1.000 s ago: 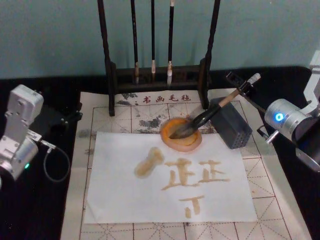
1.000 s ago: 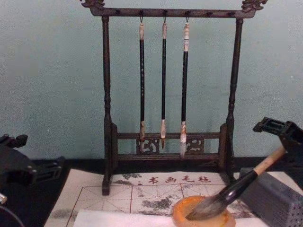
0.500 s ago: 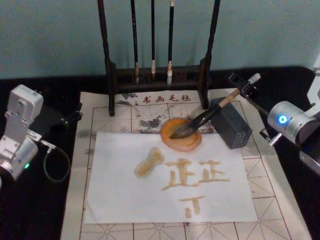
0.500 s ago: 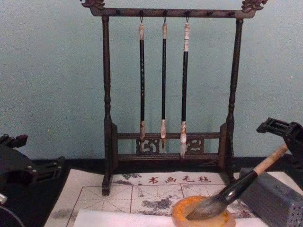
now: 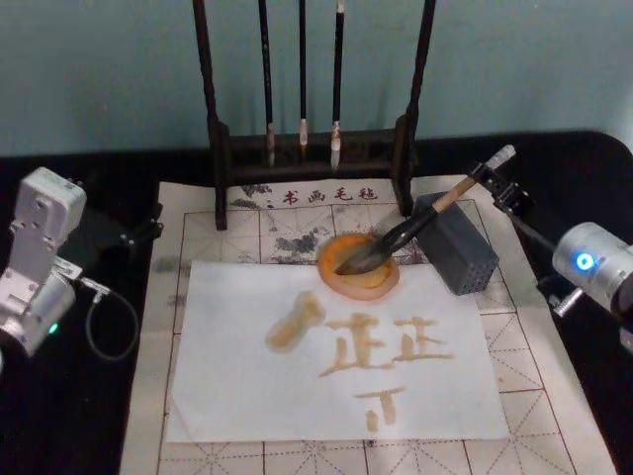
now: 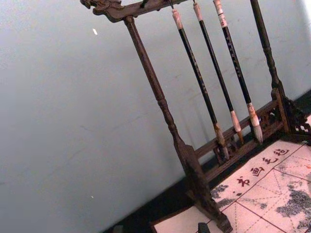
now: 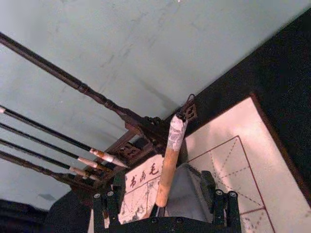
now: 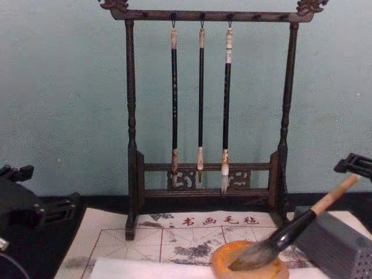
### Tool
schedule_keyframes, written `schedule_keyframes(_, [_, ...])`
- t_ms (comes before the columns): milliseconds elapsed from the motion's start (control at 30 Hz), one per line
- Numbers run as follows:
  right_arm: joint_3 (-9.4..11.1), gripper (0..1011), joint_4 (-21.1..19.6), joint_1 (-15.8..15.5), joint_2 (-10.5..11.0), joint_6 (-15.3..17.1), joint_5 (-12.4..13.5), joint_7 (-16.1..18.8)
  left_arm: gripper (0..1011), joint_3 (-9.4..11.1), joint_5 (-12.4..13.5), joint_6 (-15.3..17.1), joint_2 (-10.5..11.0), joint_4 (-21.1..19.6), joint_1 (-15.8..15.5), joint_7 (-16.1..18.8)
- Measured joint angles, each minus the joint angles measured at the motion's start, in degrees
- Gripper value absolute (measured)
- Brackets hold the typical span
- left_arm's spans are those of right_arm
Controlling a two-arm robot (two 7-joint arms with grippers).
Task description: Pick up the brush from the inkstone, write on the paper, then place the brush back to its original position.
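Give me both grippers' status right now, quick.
Left gripper: parked at the table's left, holding nothing; open.
Right gripper: open, fingers either side of the brush handle, not gripping.

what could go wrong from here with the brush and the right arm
1. The brush lies propped with its bristles in the inkstone and its handle on the grey block; a nudge might roll it onto the paper.
2. The open right end effector sits close to the handle's whitish end, so it may clip the handle.
3. The writing on the paper may be wet; a fallen brush could smear it.
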Motion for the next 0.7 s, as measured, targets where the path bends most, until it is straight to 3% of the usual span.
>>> schedule_keyframes(233, [-1.1, 1000, -2.9, -2.8, 2.8, -3.4, -3.3, 2.3, 1001, 0.0, 0.0, 0.0, 0.0, 0.0, 0.0, 0.0])
schedule_keyframes(300, [-2.1, 1000, -3.7, -3.5, 3.7, -5.5, -7.7, 4.2, 1001, 0.0, 0.0, 0.0, 0.0, 0.0, 0.0, 0.0])
schedule_keyframes(400, [-3.4, 1000, -4.6, -4.0, 4.9, -6.9, -12.3, 5.9, 1001, 0.0, 0.0, 0.0, 0.0, 0.0, 0.0, 0.0])
schedule_keyframes(433, [-3.4, 1000, -4.6, -4.0, 4.9, -6.9, -12.3, 5.9, 1001, 0.0, 0.0, 0.0, 0.0, 0.0, 0.0, 0.0])
schedule_keyframes(533, [-5.3, 1000, -5.3, -4.2, 6.5, -8.0, -18.2, 7.6, 1001, 0.0, 0.0, 0.0, 0.0, 0.0, 0.0, 0.0])
schedule_keyframes(700, [-7.3, 1000, -5.4, -3.8, 7.9, -8.6, -24.2, 8.8, 1001, 0.0, 0.0, 0.0, 0.0, 0.0, 0.0, 0.0])
